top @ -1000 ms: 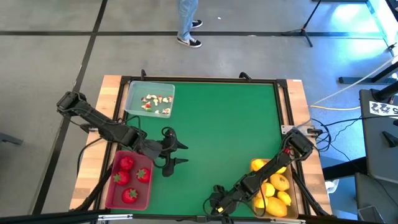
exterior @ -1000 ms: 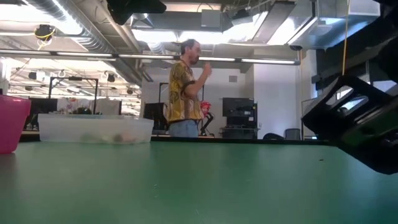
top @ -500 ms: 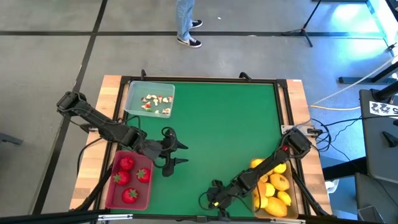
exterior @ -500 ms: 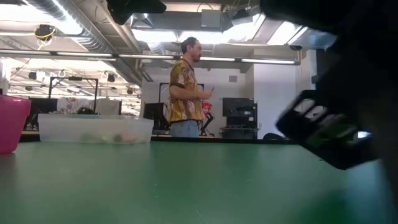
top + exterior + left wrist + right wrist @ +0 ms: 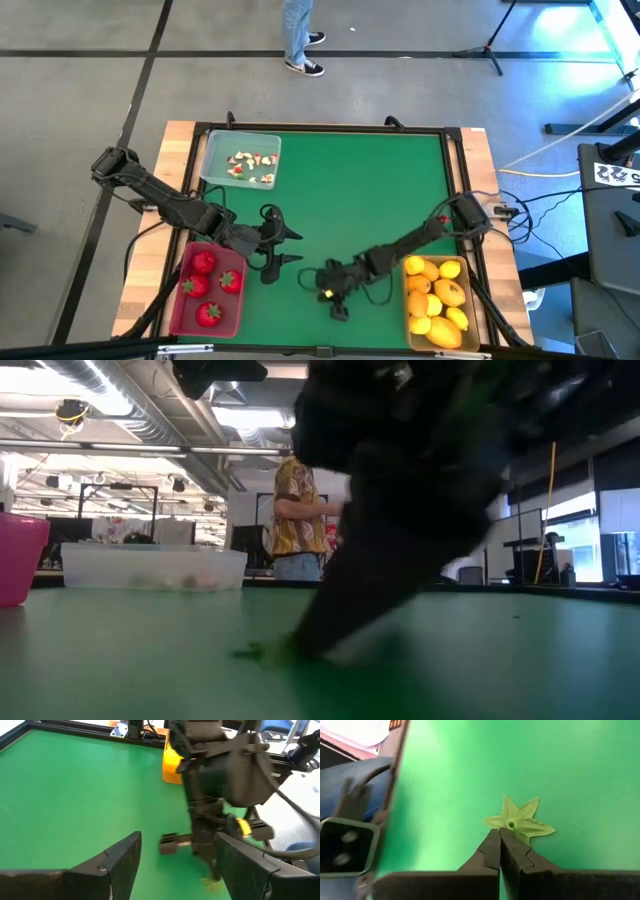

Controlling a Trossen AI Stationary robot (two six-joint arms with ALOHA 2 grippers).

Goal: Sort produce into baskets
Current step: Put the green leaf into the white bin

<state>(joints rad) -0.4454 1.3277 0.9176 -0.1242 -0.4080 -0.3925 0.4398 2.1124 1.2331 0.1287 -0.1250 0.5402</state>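
Blocking the middle of the low view, the right arm reaches low across the green table. Its right claw is pressed together, tips touching a small green star-shaped leaf seen best from its wrist. The left claw, fingers apart, waits beside the pinkish-red basket of tomatoes.

light: bright, even, overhead | shadows: faint | blur: near arm in low view
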